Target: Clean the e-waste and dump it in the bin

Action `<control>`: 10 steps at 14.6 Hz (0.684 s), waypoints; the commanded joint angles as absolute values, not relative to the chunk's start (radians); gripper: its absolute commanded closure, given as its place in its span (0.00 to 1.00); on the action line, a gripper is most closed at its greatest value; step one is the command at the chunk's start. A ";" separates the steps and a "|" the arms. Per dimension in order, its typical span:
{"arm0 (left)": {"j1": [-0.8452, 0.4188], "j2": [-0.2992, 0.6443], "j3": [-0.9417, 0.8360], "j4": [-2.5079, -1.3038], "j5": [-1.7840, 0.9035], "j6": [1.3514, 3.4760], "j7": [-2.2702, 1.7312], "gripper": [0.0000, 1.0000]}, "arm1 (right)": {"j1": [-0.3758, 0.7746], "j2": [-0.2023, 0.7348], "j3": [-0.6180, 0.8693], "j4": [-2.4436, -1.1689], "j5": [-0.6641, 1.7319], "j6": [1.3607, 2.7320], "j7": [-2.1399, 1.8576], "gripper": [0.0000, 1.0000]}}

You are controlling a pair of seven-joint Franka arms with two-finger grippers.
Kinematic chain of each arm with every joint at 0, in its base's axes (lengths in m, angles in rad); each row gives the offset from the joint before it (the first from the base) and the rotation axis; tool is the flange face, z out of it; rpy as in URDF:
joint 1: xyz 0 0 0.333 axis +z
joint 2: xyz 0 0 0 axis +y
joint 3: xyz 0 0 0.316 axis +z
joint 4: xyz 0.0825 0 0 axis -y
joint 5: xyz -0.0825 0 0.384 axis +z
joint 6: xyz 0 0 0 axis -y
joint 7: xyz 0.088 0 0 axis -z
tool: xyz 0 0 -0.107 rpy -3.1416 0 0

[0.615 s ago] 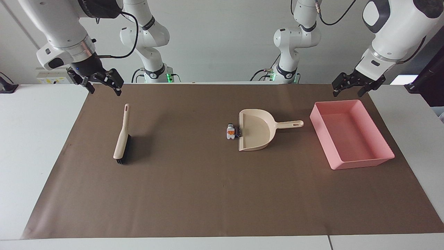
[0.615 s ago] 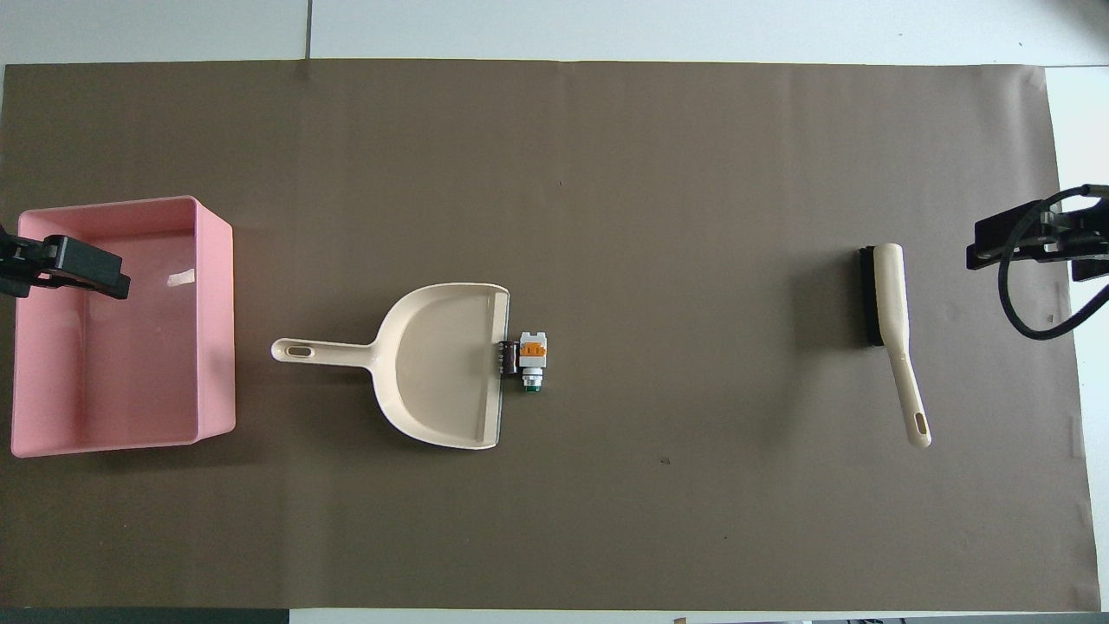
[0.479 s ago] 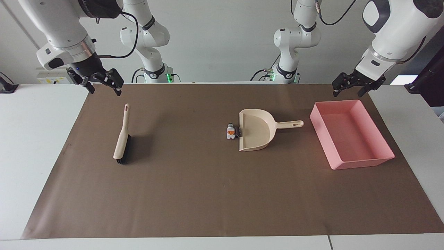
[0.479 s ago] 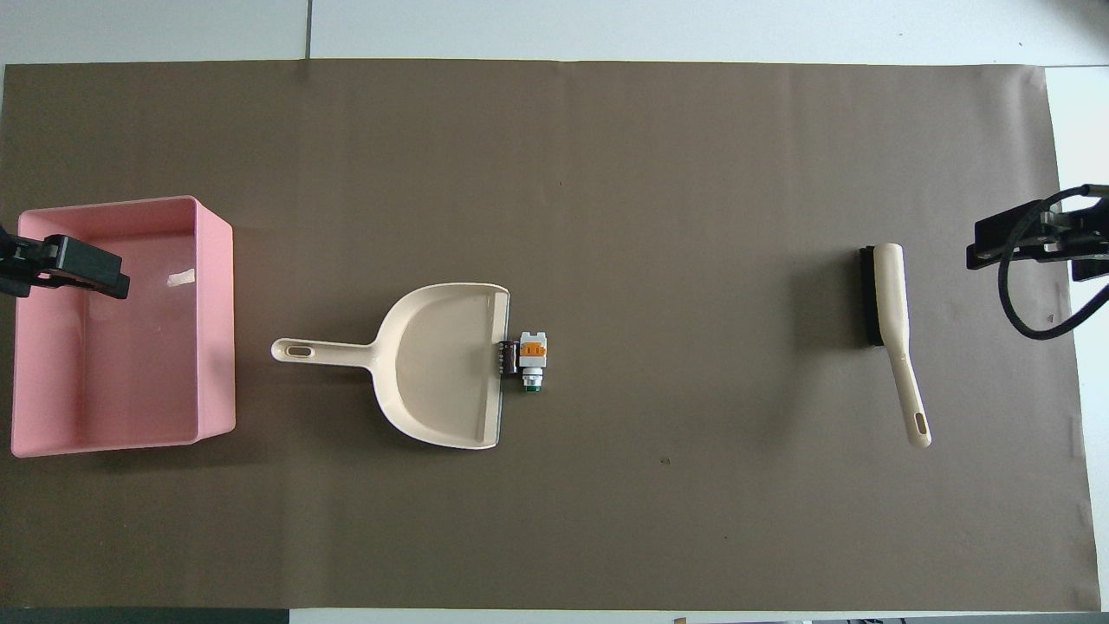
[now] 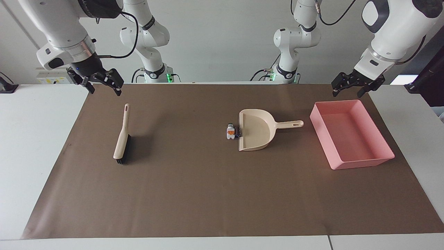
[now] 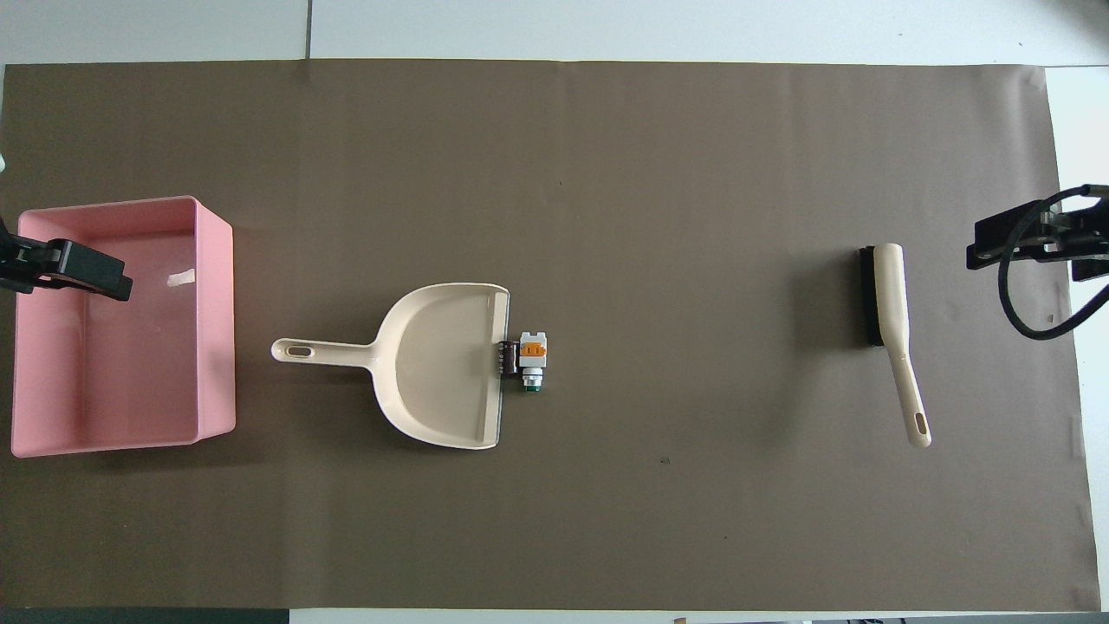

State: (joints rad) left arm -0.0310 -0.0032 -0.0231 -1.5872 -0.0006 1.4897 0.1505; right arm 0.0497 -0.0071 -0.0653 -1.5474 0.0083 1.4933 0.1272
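Note:
The e-waste lies on the brown mat at the dustpan's open lip: a white piece with orange marks [image 5: 230,132] [image 6: 533,348] and a short black cylinder [image 5: 238,132] [image 6: 508,357] touching the lip. The beige dustpan [image 5: 256,133] [image 6: 437,368] points its handle toward the pink bin [image 5: 364,163] [image 6: 217,329], which looks bare inside. My left gripper [image 5: 348,91] [image 6: 43,264] hangs open and empty in the air above the bin. My right gripper [image 5: 103,86] [image 6: 1035,247] hangs open and empty above the mat's edge near the brush.
A beige hand brush with black bristles [image 5: 122,139] [image 6: 892,312] lies on the mat toward the right arm's end, handle pointing toward the robots. The brown mat [image 5: 208,194] covers most of the white table.
My left gripper has shifted very slightly above the bin. Nothing else has moved.

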 commanded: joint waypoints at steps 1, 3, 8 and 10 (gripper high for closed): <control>-0.023 -0.023 -0.031 -1.605 -0.006 1.502 0.340 0.03 | 0.048 -0.031 -0.063 -1.583 0.002 1.491 0.117 0.00; -0.025 -0.023 -0.031 -1.605 -0.006 1.506 0.530 0.04 | 0.045 -0.040 -0.063 -1.609 0.002 1.515 0.115 0.00; -0.031 -0.028 -0.032 -1.620 -0.005 1.539 0.881 0.04 | 0.044 -0.155 -0.063 -1.920 0.002 1.828 0.109 0.00; -0.066 -0.026 -0.032 -1.621 -0.003 1.539 1.006 0.04 | 0.037 -0.169 -0.066 -2.023 0.002 1.897 0.094 0.00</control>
State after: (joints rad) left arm -0.0388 -0.0032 -0.0279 -1.5888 -0.0006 1.5153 0.8932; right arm 0.0487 -0.0905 -0.0656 -1.8505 0.0082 1.8042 0.1269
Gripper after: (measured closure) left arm 0.035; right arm 0.000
